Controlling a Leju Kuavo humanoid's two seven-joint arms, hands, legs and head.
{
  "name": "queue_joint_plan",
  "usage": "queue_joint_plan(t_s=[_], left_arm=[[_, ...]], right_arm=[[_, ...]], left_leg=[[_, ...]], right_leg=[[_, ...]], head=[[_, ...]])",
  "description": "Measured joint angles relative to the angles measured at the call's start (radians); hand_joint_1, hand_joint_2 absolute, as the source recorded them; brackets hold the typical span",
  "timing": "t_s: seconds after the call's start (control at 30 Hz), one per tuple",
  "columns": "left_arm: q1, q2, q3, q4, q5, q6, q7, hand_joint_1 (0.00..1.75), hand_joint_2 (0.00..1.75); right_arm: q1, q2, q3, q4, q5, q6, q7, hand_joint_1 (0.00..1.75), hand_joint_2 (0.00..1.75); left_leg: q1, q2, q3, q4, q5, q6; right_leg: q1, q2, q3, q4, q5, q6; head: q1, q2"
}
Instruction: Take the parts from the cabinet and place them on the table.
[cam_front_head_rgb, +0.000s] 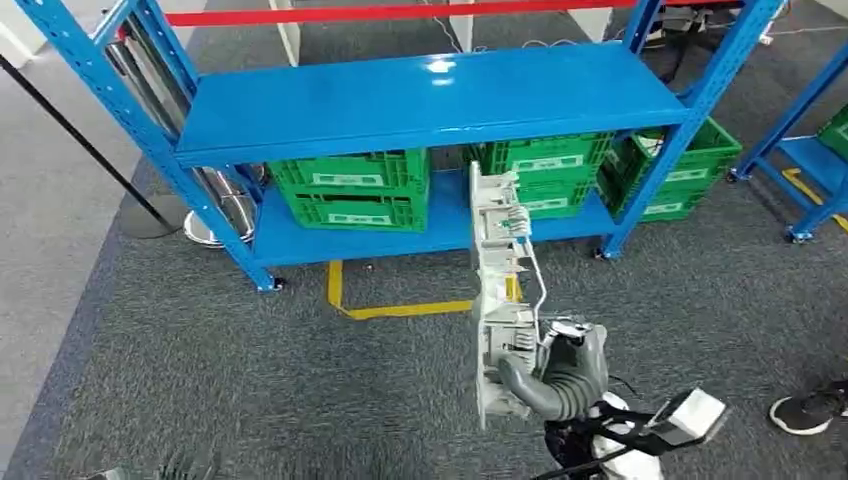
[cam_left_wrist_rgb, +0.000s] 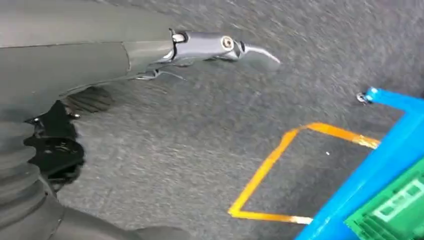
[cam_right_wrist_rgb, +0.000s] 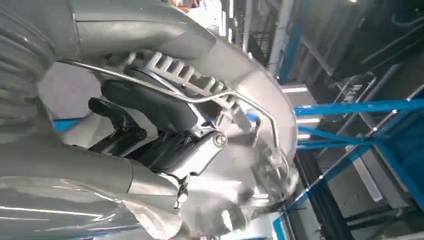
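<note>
Nearest the camera, the right robot hand (cam_front_head_rgb: 560, 375) gripped the lower end of a long grey part (cam_front_head_rgb: 498, 290), held upright above the carpet (cam_front_head_rgb: 250, 370). The left robot hand (cam_left_wrist_rgb: 75, 60) hung over the carpet, fingers extended, holding nothing. Beyond stood the blue cabinet (cam_front_head_rgb: 420, 95), with green crates (cam_front_head_rgb: 350, 188) on its lower shelf.

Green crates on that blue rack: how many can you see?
6. Two stacked at the left of the bottom shelf, two stacked in the middle, partly behind the grey part, two at the right end. More may be hidden.
</note>
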Motion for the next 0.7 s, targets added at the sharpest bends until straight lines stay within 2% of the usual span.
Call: queue_joint_plan(t_s=[0.03,0.07,0.1,0.13,0.17,0.2,0.23,0.27,0.3,0.33,0.4,0.43,0.47,0.5,0.53,0.57,0.6,0.63,0.67,0.7], left_arm=[[-0.001,0.000,0.000,0.000,0.000,-0.001,0.000,0.00,1.75],[-0.001,-0.002,0.000,0.000,-0.003,-0.002,0.000,0.00,1.75],[-0.002,-0.002,0.000,0.000,-0.005,-0.002,0.000,0.00,1.75],[-0.001,-0.002,0.000,0.000,-0.008,-0.002,0.000,0.00,1.75],[-0.001,-0.002,0.000,0.000,-0.008,-0.002,0.000,0.00,1.75],[-0.001,-0.002,0.000,0.000,-0.008,-0.002,0.000,0.00,1.75],[-0.003,-0.001,0.001,0.000,-0.008,-0.002,0.000,0.00,1.75],[-0.006,0.000,0.001,0.000,-0.009,-0.003,0.000,0.00,1.75],[-0.010,0.000,0.001,0.000,-0.009,-0.005,0.000,0.00,1.75],[-0.011,-0.001,0.001,0.000,-0.012,-0.005,0.000,0.00,1.75],[-0.010,-0.001,0.002,0.000,-0.014,-0.005,0.000,0.00,1.75],[-0.009,-0.003,0.003,0.000,-0.015,-0.005,0.000,0.00,1.75],[-0.009,-0.003,0.003,0.000,-0.017,-0.005,0.000,0.00,1.75],[-0.011,-0.001,0.003,0.000,-0.018,-0.005,0.000,0.00,1.75],[-0.011,-0.002,0.003,0.000,-0.018,-0.005,0.000,0.00,1.75],[-0.010,-0.003,0.003,0.000,-0.019,-0.005,0.000,0.00,1.75],[-0.009,-0.003,0.003,0.000,-0.019,-0.005,0.000,0.00,1.75],[-0.009,-0.004,0.003,0.000,-0.021,-0.005,0.000,0.00,1.75],[-0.009,-0.005,0.003,0.000,-0.021,-0.005,0.000,0.00,1.75],[-0.009,-0.005,0.003,0.000,-0.023,-0.005,0.000,0.00,1.75]], right_arm=[[0.000,0.000,0.000,0.001,-0.001,0.000,0.000,1.75,1.75],[0.000,0.000,0.000,0.002,0.000,0.000,0.000,1.75,1.75],[0.001,0.000,0.000,0.002,0.000,0.000,0.000,1.75,1.75],[0.001,0.000,0.000,0.002,0.000,0.000,0.000,1.75,1.75],[0.001,0.000,0.000,0.002,0.000,-0.001,0.000,1.75,1.75],[0.001,0.000,0.000,0.002,0.000,-0.001,0.000,1.75,1.75],[0.002,0.000,0.000,0.002,0.000,-0.001,0.000,1.75,1.75],[0.003,0.000,0.001,0.002,0.001,-0.001,0.000,1.75,1.75],[0.002,0.000,0.002,0.002,0.003,-0.001,0.000,1.75,1.75],[0.001,0.000,0.004,0.002,0.005,-0.002,0.000,1.75,1.75],[0.000,0.000,0.011,0.002,0.008,-0.005,0.000,1.75,1.75],[0.000,-0.002,0.011,0.003,0.009,-0.007,0.000,1.75,1.75],[0.000,-0.002,0.012,0.002,0.011,-0.008,0.000,1.75,1.75],[0.000,-0.003,0.013,0.002,0.012,-0.008,0.000,1.75,1.75],[0.000,-0.005,0.015,0.003,0.012,-0.011,0.000,1.75,1.75],[0.000,-0.006,0.016,0.002,0.013,-0.013,0.000,1.75,1.75],[0.001,-0.007,0.017,0.003,0.014,-0.015,0.000,1.75,1.75],[0.002,-0.010,0.017,0.003,0.015,-0.016,0.000,1.75,1.75],[0.003,-0.011,0.018,0.003,0.016,-0.018,0.000,1.75,1.75],[0.003,-0.011,0.019,0.003,0.017,-0.018,0.000,1.75,1.75]], left_leg=[[0.003,0.001,-0.008,0.073,-0.054,-0.005],[0.005,0.002,-0.011,0.145,-0.081,-0.009],[0.007,0.002,-0.006,0.189,-0.069,-0.011],[0.009,0.003,0.014,0.194,-0.030,-0.012],[0.009,0.004,0.050,0.162,0.015,-0.011],[0.009,0.006,0.100,0.101,0.041,-0.007],[0.008,0.013,0.165,0.015,0.036,-0.001],[0.002,0.023,0.233,-0.092,-0.015,0.008],[-0.002,0.024,0.272,-0.166,-0.038,0.013],[-0.007,0.021,0.257,-0.151,-0.024,0.014],[-0.010,0.019,0.240,-0.159,-0.003,0.027],[0.000,0.023,0.233,-0.167,0.014,0.036],[0.000,0.019,0.215,-0.168,0.026,0.045],[0.000,0.018,0.200,-0.166,0.037,0.051],[-0.001,0.013,0.181,-0.166,0.051,0.052],[-0.002,0.009,0.164,-0.165,0.065,0.053],[-0.003,0.006,0.146,-0.164,0.079,0.052],[-0.003,0.002,0.130,-0.163,0.090,0.050],[-0.002,-0.003,0.113,-0.162,0.103,0.047],[-0.002,-0.010,0.097,-0.157,0.113,0.043]], right_leg=[[0.001,-0.006,-0.017,0.004,0.013,0.000],[0.002,-0.013,-0.036,0.008,0.025,0.000],[0.002,-0.021,-0.057,0.016,0.036,0.000],[0.002,-0.026,-0.081,0.025,0.045,0.001],[0.002,-0.030,-0.103,0.034,0.054,0.003],[0.002,-0.032,-0.122,0.041,0.063,0.005],[0.002,-0.032,-0.134,0.045,0.072,0.009],[0.004,-0.034,-0.140,0.047,0.081,0.015],[0.004,-0.039,-0.142,0.046,0.091,0.023],[0.000,-0.043,-0.142,0.038,0.106,0.030],[-0.002,-0.046,-0.144,0.029,0.131,0.041],[-0.002,-0.034,-0.152,0.037,0.109,0.047],[-0.002,-0.016,-0.168,0.061,0.053,0.051],[-0.002,-0.007,-0.186,0.118,-0.011,0.053],[-0.002,-0.003,-0.202,0.201,-0.069,0.055],[-0.001,-0.001,-0.215,0.274,-0.099,0.057],[-0.001,0.000,-0.219,0.329,-0.096,0.058],[-0.001,0.000,-0.208,0.343,-0.063,0.058],[-0.001,0.000,-0.181,0.327,-0.009,0.058],[-0.002,0.004,-0.136,0.276,0.034,0.056]], head=[[0.002,0.000],[0.000,0.000],[0.001,0.000],[0.001,0.000],[0.000,0.000],[0.001,0.000],[0.000,0.000],[0.000,0.000],[0.003,0.000],[0.002,0.000],[0.000,0.000],[0.000,0.000],[0.002,0.000],[0.005,0.000],[0.005,0.000],[0.004,0.000],[0.005,0.000],[0.004,0.000],[0.005,0.000],[0.004,0.000]])
